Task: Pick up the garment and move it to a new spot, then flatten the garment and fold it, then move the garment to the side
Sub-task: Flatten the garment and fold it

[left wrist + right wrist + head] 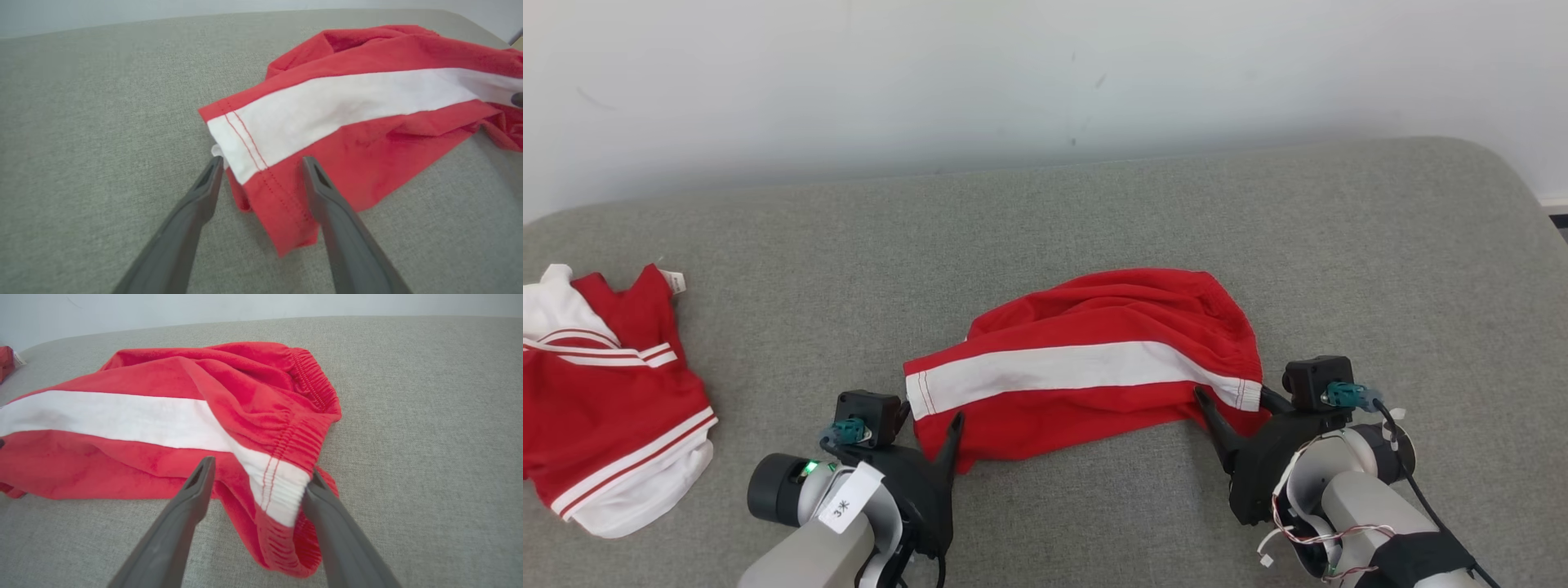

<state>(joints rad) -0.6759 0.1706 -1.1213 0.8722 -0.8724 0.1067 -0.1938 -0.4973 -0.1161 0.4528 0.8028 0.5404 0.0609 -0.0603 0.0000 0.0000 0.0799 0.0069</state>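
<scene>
One broad grey cushion (1094,204) carried everything. The garment (1086,367), a pair of red shorts with a white side stripe, lay crumpled and lengthwise near the cushion's middle, with its hemmed leg end toward the robot's left and its elastic waistband toward the right. A second red-and-white garment (605,400) lay well apart from the shorts, off their hem end at the cushion's edge. The left gripper (263,163) stood at the shorts' hem end with its fingers spread wide, the stitched corner of the white stripe lying between the tips and nothing clamped. The right gripper (260,467) stood at the waistband end, equally wide, its fingers either side of the stripe's gathered end, one finger partly hidden behind that fabric.
</scene>
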